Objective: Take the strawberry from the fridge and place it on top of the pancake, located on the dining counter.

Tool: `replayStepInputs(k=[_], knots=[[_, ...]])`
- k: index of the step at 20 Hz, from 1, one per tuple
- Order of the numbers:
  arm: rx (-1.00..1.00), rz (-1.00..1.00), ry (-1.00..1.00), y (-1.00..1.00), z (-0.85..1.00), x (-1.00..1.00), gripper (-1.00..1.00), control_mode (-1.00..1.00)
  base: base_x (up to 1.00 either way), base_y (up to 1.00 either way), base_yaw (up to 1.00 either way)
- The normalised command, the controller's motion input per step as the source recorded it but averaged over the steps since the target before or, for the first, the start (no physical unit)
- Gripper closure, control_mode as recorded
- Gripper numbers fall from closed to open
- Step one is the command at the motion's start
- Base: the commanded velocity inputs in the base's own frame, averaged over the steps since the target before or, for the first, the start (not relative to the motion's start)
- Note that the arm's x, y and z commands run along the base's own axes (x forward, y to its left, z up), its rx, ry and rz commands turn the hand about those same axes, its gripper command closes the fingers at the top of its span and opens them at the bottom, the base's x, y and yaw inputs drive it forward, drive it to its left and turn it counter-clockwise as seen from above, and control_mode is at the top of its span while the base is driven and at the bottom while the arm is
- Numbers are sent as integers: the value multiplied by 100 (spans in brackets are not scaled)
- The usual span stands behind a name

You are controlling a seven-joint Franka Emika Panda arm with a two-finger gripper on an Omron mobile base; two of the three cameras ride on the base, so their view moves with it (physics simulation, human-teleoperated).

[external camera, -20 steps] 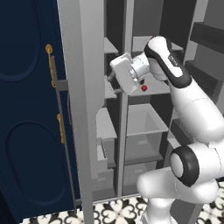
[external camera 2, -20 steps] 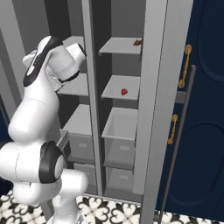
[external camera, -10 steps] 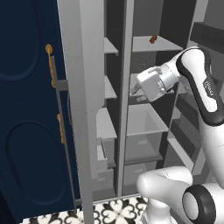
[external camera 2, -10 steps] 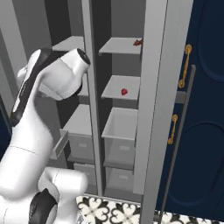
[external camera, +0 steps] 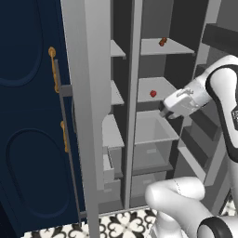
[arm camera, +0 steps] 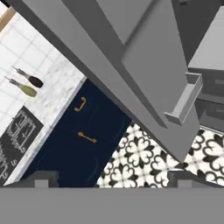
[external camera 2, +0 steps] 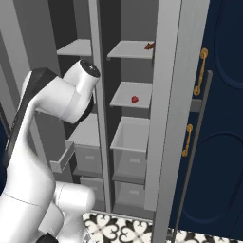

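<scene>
We are looking at a glossy white robot arm built of fat rounded segments, with dark grey to black bands showing at its joints. A round dark cap is closing one elbow. The hand is a boxy white block with dark edging underneath.

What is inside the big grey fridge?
Inside the fridge, a tiny red strawberry sits on a middle shelf, a brownish item lies on the shelf above, and grey drawers sit below. Whatever the closed lower drawers hold is hidden.
</scene>
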Motion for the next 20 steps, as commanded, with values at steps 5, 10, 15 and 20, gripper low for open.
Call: replayStepInputs(k=[5, 10, 15, 20], knots=[[-23, -17, 0, -47, -41, 0, -100, -100, 0, 0, 0], [-2, -7, 1, -5, -3, 1, -100, -100, 0, 0, 0], [0, -1, 0, -14, -10, 3, -100, -100, 0, 0, 0], [0, -2, 0, -4, -6, 0, -100, 100, -7, -25, -2]])
